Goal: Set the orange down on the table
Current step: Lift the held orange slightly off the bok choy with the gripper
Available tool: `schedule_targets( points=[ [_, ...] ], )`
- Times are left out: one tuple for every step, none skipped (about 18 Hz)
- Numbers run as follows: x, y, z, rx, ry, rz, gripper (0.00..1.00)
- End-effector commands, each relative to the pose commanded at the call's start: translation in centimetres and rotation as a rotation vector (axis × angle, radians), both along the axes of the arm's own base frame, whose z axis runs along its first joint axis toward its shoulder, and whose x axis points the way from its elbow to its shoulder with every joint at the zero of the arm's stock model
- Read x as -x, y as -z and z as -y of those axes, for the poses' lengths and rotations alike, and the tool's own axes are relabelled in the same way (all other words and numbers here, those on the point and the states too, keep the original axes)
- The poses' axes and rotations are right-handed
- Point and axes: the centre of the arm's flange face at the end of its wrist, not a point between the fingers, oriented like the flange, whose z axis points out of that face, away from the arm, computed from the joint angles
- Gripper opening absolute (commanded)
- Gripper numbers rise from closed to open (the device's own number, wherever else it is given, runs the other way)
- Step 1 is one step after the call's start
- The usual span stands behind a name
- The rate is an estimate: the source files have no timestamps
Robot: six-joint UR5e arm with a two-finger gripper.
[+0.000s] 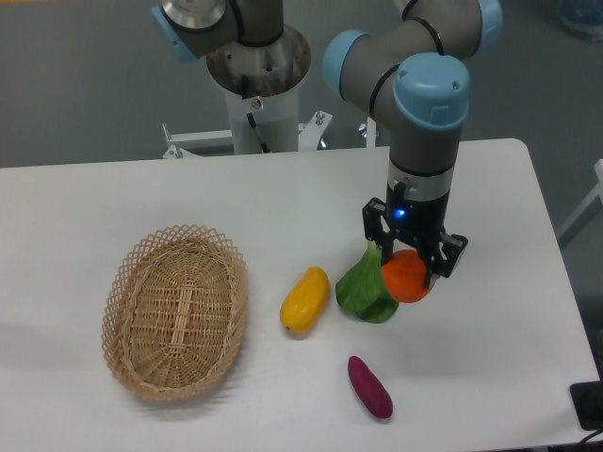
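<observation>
The orange (406, 277) is a small round bright-orange fruit over the right middle of the white table (490, 358). My gripper (407, 271) reaches down over it at a slight tilt, with one black finger on each side of the fruit. The fingers seem closed on the orange. The orange is well above the tabletop. Its left side overlaps the green leafy vegetable (366, 287) in the view.
A yellow mango-like fruit (305, 298) lies left of the green vegetable. A purple sweet potato (370, 385) lies near the front edge. An oval wicker basket (175, 311) stands at the left. The arm's base (256, 75) rises at the table's back.
</observation>
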Motion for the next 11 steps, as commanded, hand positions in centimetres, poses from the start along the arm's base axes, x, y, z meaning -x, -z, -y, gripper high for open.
schedule_targets(
  points=[
    [-0.1,0.2,0.0,-0.001,0.000,0.002,0.52],
    [-0.1,0.2,-0.1,-0.002,-0.002,0.004,0.52],
    [-0.2,0.4,0.0,0.002,-0.004,0.007,0.52],
    [-0.4,1.2,0.3,0.012,-0.005,0.016,0.52],
    [-0.4,1.9,0.6,0.018,-0.009,0.027,0.52],
    [-0.2,2.2,1.0,0.020,-0.014,0.033,0.52],
    [-0.2,2.1,1.1,0.020,-0.011,0.029,0.51],
    [-0.2,2.5,1.2,0.024,-0.010,0.033,0.51],
    [-0.4,2.8,1.3,0.027,-0.010,0.035,0.52],
    [-0.6,3.1,1.3,0.033,-0.009,0.039,0.51],
    [-0.6,3.3,1.4,0.035,-0.008,0.042,0.51]
  ],
)
